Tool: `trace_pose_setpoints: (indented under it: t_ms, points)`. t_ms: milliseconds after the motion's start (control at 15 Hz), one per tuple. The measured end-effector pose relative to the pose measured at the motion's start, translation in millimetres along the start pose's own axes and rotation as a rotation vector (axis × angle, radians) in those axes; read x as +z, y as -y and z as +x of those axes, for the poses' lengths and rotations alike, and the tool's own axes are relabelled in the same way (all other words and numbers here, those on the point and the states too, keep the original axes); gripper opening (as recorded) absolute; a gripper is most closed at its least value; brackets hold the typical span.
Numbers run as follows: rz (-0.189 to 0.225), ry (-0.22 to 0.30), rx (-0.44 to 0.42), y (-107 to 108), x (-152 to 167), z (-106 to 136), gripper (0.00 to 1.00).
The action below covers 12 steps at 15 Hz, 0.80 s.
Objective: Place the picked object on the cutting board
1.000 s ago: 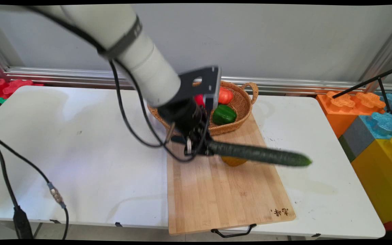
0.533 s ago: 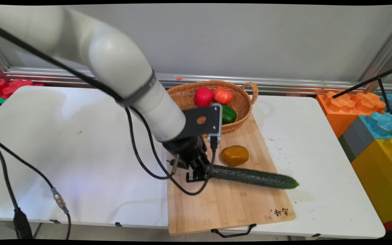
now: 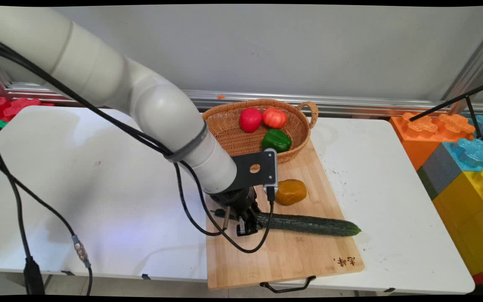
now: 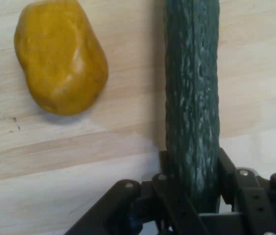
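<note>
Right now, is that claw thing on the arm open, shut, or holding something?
Tool: closed on one end of the cucumber, which lies along the wooden cutting board.

A white table (image 3: 99, 188) carries a wooden cutting board (image 3: 283, 256) at its near right, with a black handle over the near edge. A wicker basket (image 3: 229, 130) sits behind it, its near side overlapping the board's far end. Black cables (image 3: 19, 226) cross the table's left side
</note>
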Motion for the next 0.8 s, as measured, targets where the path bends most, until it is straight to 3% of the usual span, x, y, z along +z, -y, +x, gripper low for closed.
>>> trace_pose_setpoints:
  t_ms: [400,467,800]
  points:
    - [-0.005,-0.003,-0.026,1,15,1,0.00]
    - [-0.009,-0.005,-0.029,2,14,3,1.00]
    - [-0.025,-0.037,-0.062,11,-8,20,1.00]
